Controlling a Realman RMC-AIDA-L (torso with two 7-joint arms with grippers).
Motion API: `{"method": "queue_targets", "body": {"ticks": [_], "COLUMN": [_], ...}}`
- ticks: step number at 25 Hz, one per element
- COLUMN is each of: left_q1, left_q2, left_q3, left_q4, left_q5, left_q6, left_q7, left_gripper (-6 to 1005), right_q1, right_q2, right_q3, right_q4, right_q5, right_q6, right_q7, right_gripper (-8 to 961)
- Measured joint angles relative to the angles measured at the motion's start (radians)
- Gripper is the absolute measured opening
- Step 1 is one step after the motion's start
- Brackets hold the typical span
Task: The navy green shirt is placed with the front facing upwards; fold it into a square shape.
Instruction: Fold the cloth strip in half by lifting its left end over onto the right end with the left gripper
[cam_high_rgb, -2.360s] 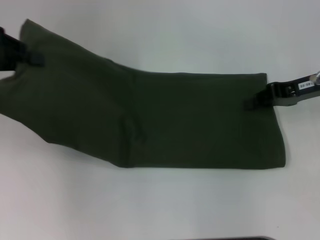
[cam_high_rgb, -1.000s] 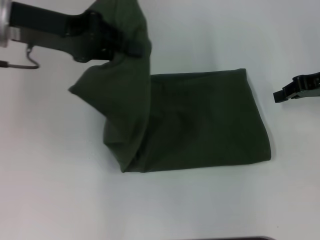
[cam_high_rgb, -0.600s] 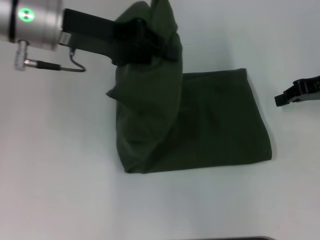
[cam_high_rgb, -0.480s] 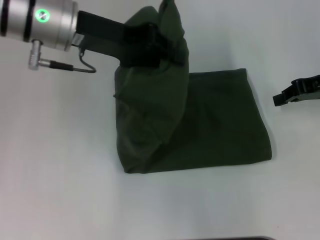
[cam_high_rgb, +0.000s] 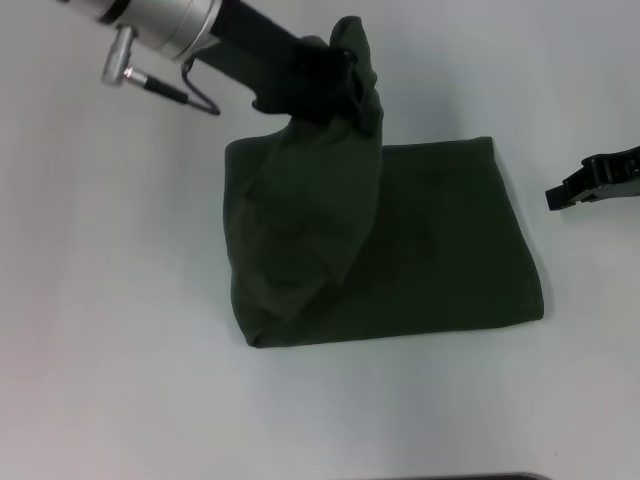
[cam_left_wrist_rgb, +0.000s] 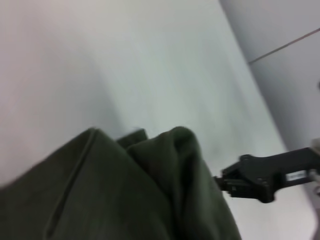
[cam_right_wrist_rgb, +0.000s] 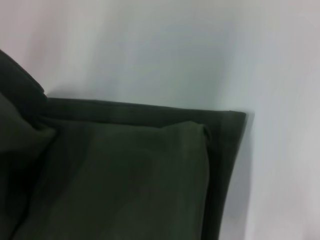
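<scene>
The navy green shirt (cam_high_rgb: 430, 250) lies folded on the white table, a dark olive band with no lettering showing. My left gripper (cam_high_rgb: 335, 80) is shut on the shirt's left end and holds it bunched and raised above the shirt's middle, so the cloth hangs down in a fold (cam_high_rgb: 300, 220). The held cloth fills the lower left of the left wrist view (cam_left_wrist_rgb: 125, 195). My right gripper (cam_high_rgb: 560, 193) hangs clear of the shirt to the right, above the table; it also shows far off in the left wrist view (cam_left_wrist_rgb: 225, 182). The right wrist view shows the shirt's folded corner (cam_right_wrist_rgb: 150, 170).
The white table (cam_high_rgb: 120, 350) extends all around the shirt. A dark strip (cam_high_rgb: 480, 477) sits at the near edge of the head view.
My left gripper has carried the shirt's left end up and to the right, over the shirt's middle. My right gripper let go of the right edge and drew back to the right.
</scene>
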Motion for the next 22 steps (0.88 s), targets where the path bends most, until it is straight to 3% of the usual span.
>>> {"method": "queue_targets", "body": {"ticks": [4, 9, 15, 22], "left_q1": [-0.078, -0.152, -0.198, -0.208], "left_q2": [-0.010, -0.047, -0.053, -0.053], "left_q3": [0.039, 0.072, 0.145, 0.211], "left_q4": [-0.009, 0.039, 0.115, 0.142], "left_q5": [0.104, 0.153, 0.076, 0.012], "left_q6": [-0.006, -0.057, -0.119, -0.150], "left_q7": [-0.067, -0.080, -0.081, -0.082], "left_gripper": [74, 74, 74, 73], "right_q1": [0.006, 0.012, 0.018, 0.023], "right_q2": [0.000, 0.002, 0.003, 0.007], "right_q3": [0.004, 0.004, 0.001, 0.000], "right_q4": [0.000, -0.001, -0.001, 0.003], "right_q5": [-0.026, -0.037, -0.038, -0.038], "right_q6": [0.001, 0.008, 0.016, 0.019], "right_q7": [0.013, 0.025, 0.033, 0.035], "right_gripper": [10, 10, 10, 10]}}
